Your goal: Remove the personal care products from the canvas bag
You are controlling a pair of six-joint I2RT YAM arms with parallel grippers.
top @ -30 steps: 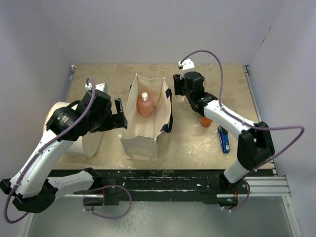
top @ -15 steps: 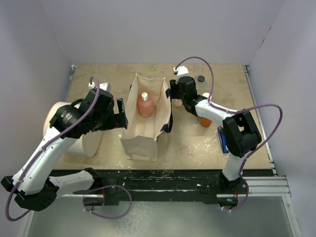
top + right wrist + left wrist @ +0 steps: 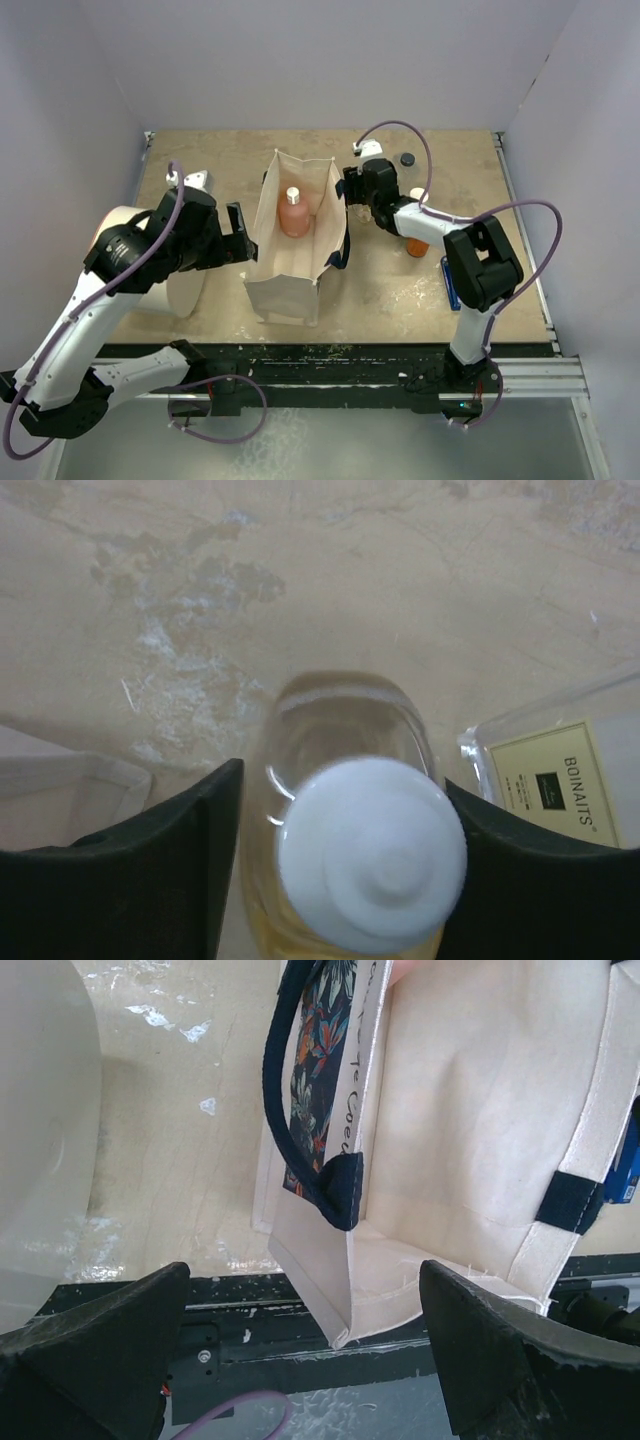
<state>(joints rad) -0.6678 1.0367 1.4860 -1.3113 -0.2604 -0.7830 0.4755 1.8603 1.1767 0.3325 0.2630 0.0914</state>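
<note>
The beige canvas bag [image 3: 295, 272] stands open in the middle of the table, and a pink pump bottle [image 3: 294, 215] stands inside it. My right gripper [image 3: 352, 186] is just right of the bag's far rim. Its open fingers are on both sides of a clear yellowish white-capped bottle [image 3: 368, 852] that stands upright on the table. A clear labelled bottle [image 3: 552, 778] stands right beside it. Farther right stands an orange pump bottle [image 3: 416, 245]. Wide open, my left gripper [image 3: 240, 232] sits at the bag's left wall [image 3: 480, 1110], with the near corner and a dark strap [image 3: 340, 1185] between its fingers.
A large white cylinder [image 3: 182, 288] lies under the left arm. A flat blue-and-black tool [image 3: 452, 284] lies at the right, near the orange bottle. A small black cap [image 3: 407, 158] shows at the back right. The table's front edge runs just below the bag.
My right gripper moved down beside the bag's far right rim. The left arm shifted slightly and stays open.
</note>
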